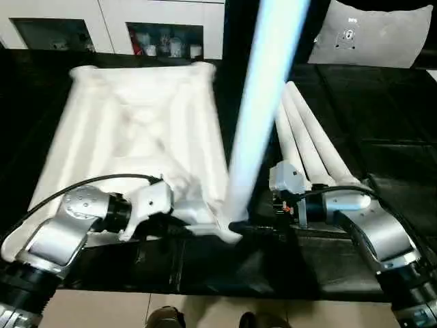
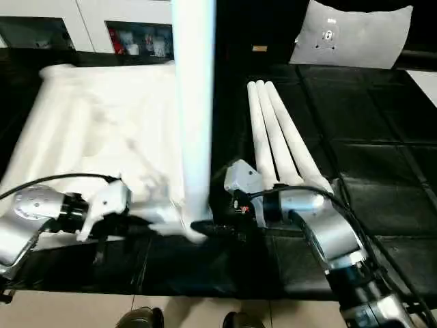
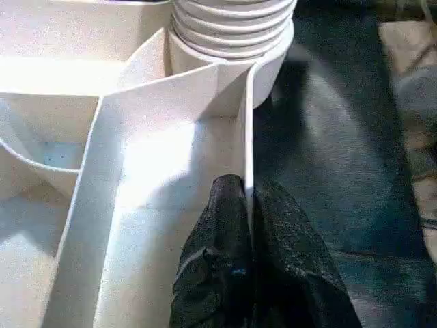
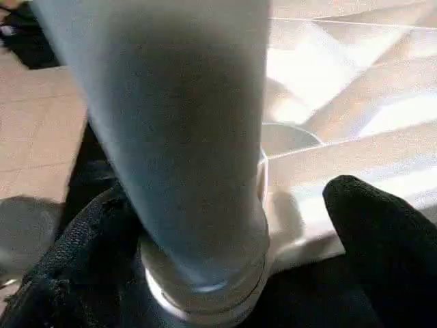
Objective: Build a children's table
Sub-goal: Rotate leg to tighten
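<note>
The white table top point(image 1: 130, 123) lies upside down on the black surface, ribs up. One white leg point(image 1: 263, 102) stands upright in its near right corner socket point(image 3: 232, 41), ribbed end seated there. Three more legs point(image 1: 307, 143) lie side by side to the right. My left gripper point(image 3: 247, 205) is shut on the top's thin near rim wall, close to that socket. My right gripper point(image 4: 225, 205) sits at the standing leg's base with a finger on each side. One finger point(image 4: 95, 232) touches the leg; the other finger point(image 4: 375, 239) stands apart from it.
A grey-white cushion-like panel point(image 1: 375, 34) leans at the back right and a white cabinet point(image 1: 164, 27) stands behind the table top. Black mat point(image 1: 389, 157) spreads to the right. Shoes point(image 1: 164, 318) show on the pale floor at the near edge.
</note>
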Controlling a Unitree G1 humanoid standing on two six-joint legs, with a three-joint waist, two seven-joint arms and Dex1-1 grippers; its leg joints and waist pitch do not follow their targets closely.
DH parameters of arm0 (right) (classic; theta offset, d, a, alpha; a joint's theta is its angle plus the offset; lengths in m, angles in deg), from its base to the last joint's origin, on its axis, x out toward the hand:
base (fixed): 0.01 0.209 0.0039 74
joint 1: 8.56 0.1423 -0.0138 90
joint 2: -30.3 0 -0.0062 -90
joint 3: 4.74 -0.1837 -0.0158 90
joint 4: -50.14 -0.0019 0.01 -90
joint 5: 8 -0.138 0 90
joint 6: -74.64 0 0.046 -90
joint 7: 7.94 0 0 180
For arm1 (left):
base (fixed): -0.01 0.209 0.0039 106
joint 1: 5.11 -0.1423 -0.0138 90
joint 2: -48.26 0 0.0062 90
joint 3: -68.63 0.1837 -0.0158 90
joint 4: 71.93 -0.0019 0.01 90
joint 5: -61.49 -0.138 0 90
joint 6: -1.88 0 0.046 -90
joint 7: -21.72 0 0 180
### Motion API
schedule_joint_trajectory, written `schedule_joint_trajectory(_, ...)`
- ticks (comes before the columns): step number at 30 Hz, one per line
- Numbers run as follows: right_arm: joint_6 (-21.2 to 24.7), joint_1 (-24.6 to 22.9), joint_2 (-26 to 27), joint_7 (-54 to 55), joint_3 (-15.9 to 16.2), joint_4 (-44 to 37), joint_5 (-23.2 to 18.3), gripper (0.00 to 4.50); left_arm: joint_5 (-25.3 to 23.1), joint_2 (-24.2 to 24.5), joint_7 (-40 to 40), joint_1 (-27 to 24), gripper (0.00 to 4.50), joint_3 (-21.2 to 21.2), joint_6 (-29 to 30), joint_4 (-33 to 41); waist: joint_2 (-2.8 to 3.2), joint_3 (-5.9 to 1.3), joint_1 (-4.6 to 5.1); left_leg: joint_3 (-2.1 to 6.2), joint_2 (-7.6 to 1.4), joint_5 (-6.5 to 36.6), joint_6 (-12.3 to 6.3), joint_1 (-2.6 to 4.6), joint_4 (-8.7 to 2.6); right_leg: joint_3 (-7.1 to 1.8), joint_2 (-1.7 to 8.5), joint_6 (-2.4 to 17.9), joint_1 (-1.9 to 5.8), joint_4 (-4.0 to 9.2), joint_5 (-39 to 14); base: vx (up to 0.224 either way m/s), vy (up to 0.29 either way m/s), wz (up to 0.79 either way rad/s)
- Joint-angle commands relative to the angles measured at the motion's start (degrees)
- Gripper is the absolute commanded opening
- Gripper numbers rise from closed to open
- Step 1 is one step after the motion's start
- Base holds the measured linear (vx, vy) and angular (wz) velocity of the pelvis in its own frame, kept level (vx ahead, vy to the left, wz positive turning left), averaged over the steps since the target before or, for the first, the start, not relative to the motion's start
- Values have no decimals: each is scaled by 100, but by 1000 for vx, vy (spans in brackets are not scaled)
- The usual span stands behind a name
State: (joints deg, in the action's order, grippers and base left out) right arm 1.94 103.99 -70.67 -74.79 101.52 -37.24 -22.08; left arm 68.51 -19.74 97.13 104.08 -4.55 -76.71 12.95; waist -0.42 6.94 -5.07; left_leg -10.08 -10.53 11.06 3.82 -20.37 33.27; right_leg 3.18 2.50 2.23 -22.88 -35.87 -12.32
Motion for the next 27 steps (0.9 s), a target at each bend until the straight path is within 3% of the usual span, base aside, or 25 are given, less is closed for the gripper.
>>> schedule_joint_trajectory(1, -20, 65, -51, -196, 71, 104, -85, 446, 2, -17, 236, 140, 0, 124, -180, -117, 91, -397, 32, 90, -284, 670, -323, 24, -333, -367, 547, 1472, 340, 400, -238, 0, 0, 0)
schedule_joint_trajectory(6, -10, 129, -93, -570, 248, 242, -147, 386, -70, -21, 315, 284, 0, 194, -410, -410, 99, -394, 31, 96, -291, 757, -253, 34, -327, -369, 552, 1403, 330, 426, -556, 0, 0, 0)
schedule_joint_trajectory(10, -51, 151, -107, -703, 330, 314, -78, 367, -92, -11, 325, 298, 0, 204, -461, -480, 99, -406, 18, 98, -297, 684, -249, 35, -326, -364, 545, 1410, 322, 402, -449, 0, 0, 0)
schedule_joint_trajectory(18, -97, 247, 55, -667, 351, 513, -55, 285, -119, -31, 329, 344, 0, 218, -559, -625, 106, -412, 17, 96, -300, 629, -280, 25, -321, -355, 547, 1463, 322, 390, -324, 0, 0, 0)
schedule_joint_trajectory(27, -18, 52, 84, -689, 427, 495, -48, 260, -54, -26, 343, 287, 0, 175, -468, -627, 111, -373, 21, 95, -300, 738, -246, 28, -337, -361, 554, 1385, 305, 427, -583, 0, 0, 0)
